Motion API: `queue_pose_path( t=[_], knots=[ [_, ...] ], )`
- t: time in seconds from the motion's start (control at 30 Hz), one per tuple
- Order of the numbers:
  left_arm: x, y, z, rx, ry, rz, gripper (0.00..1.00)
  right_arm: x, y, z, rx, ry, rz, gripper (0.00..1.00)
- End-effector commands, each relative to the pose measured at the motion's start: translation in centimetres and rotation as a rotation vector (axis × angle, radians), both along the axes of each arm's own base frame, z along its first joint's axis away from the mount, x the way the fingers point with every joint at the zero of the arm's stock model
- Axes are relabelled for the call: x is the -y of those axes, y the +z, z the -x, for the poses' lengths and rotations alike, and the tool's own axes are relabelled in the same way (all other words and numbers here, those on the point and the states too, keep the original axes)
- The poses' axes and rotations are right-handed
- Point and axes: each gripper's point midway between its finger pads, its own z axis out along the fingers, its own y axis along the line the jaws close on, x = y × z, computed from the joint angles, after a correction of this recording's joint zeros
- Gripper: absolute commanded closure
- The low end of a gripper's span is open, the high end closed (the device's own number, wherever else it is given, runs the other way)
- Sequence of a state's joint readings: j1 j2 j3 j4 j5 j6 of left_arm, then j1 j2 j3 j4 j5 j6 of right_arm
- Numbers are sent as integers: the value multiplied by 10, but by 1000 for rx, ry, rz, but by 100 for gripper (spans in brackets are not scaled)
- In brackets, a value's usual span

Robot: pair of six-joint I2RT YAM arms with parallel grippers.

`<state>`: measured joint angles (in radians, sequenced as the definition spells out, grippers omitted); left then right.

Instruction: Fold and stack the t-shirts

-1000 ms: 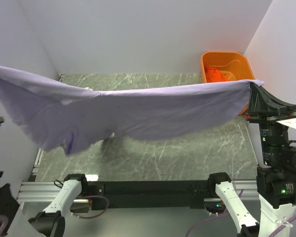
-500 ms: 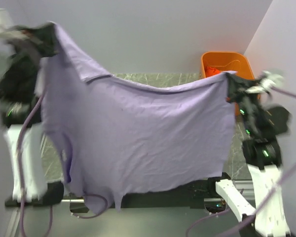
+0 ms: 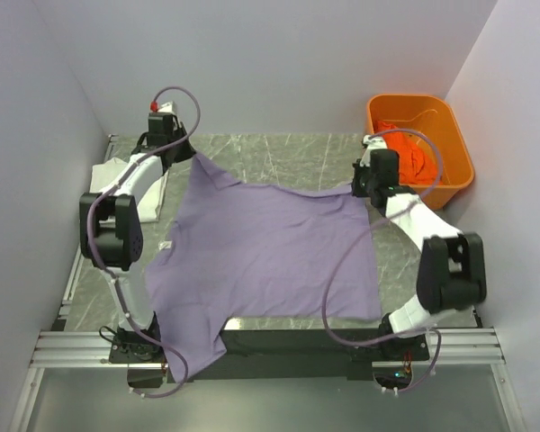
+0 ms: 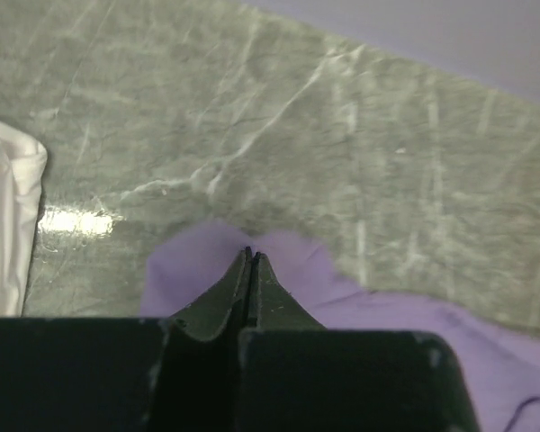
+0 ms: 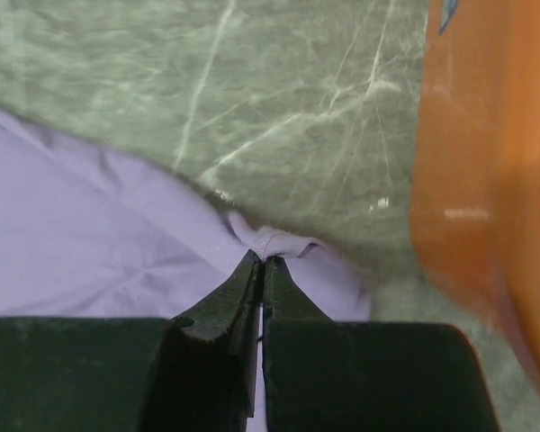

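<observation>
The soft lavender-purple t-shirt (image 3: pixel 270 252) lies spread out on the green stone-look table (image 3: pixel 288 148). The left gripper (image 4: pixel 250 256) is pinched tight on one far corner of it. The right gripper (image 5: pixel 262 263) is pinched tight on the other. It would be best to pull the corners gently apart, lay them flat, then let go. I think the near end hangs off the table edge, so watch that.

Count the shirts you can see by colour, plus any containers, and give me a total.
Lavender t-shirt: 1
White t-shirt: 1
Orange t-shirt: 1
Orange tub: 1
Total: 4
</observation>
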<state>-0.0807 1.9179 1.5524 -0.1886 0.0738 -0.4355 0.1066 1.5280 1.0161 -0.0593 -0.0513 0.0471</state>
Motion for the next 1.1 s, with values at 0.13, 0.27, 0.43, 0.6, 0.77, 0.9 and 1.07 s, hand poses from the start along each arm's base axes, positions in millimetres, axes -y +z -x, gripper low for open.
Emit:
queue_pose_path(
  t=[0.13,0.27,0.43,0.6,0.77,0.9,1.07],
  knots=[
    [-14,19,-39,139,83,0,99,13,18,-62,81,-40,82,98],
    [-31,24,-39,142,171,37,99,16,6,-75,49,-51,109,97],
    [-46,51,-20,163,242,112,99,20,6,-81,49,-82,113,97],
    [-39,72,10,155,259,201,99,22,15,-81,61,-100,112,96],
    [-33,73,37,114,299,297,99,24,16,-80,54,-134,90,96],
    [-29,81,57,110,326,333,99,23,15,-79,49,-137,78,96],
    [-34,89,76,122,379,358,99,23,16,-75,38,-147,75,96]
  ],
)
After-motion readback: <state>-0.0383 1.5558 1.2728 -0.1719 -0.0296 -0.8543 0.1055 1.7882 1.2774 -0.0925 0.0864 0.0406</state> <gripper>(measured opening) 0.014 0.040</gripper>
